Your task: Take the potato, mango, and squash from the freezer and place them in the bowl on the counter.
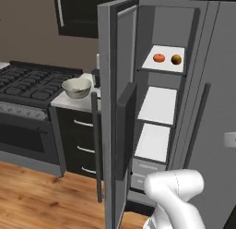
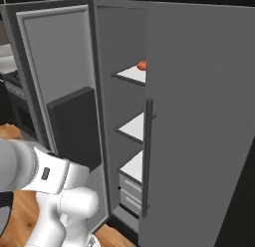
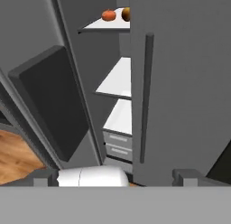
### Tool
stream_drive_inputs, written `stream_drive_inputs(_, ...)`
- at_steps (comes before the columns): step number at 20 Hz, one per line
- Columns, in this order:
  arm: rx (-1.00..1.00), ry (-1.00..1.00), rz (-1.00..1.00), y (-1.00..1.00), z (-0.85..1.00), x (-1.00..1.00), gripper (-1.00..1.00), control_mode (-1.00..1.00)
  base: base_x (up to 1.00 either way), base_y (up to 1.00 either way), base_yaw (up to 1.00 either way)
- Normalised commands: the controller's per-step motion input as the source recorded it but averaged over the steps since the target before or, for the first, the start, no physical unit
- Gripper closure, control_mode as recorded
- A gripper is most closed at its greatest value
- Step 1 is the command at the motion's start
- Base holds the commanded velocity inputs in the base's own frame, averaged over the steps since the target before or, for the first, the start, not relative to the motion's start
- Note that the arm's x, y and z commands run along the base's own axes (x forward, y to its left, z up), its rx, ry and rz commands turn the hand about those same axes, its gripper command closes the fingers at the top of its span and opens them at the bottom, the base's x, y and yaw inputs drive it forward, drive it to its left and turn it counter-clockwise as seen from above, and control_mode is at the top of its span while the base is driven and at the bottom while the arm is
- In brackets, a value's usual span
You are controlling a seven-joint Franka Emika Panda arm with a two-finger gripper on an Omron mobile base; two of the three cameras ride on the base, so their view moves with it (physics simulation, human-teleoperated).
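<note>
You have the freezer [image 1: 115, 108] standing with its thick grey door swung wide toward the stove side. White shelves run down its inside, and pale drawers [image 1: 146, 170] sit low in it.

Top shelf [image 1: 163, 66]: the mango [image 1: 158, 58] lies near the shelf's left front edge, red-orange. Just beside it to the right, apart and not touching, sits a duller orange-brown ball [image 1: 176, 60]. In the right base view you catch only a sliver of the mango [image 2: 142, 65] past the edge of the closed right-hand door. The hand view shows both on that same shelf, the mango [image 3: 108, 15] left and the ball [image 3: 126, 14] half cut off by the door edge. The two shelves below carry nothing you can make out.

The bowl [image 1: 77, 87] rests on the counter [image 1: 69, 101], near its corner next to the black gas stove [image 1: 32, 82], upright, cream-white.

Tool: two grey stubs show far apart at the bottom of the hand view, so you can tell it is open wide.

No brands, labels or writing can be read on the freezer or elsewhere.
</note>
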Motion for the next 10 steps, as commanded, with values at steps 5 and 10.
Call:
stream_drive_inputs(5, 0.0, 0.0, 0.0, 0.0, 0.0, 0.0, -1.0, 1.0, -0.01, 0.08, 0.0)
stream_drive_inputs(10, 0.0, 0.0, 0.0, 0.0, 0.0, 0.0, -1.0, 1.0, 0.04, -0.92, 0.01)
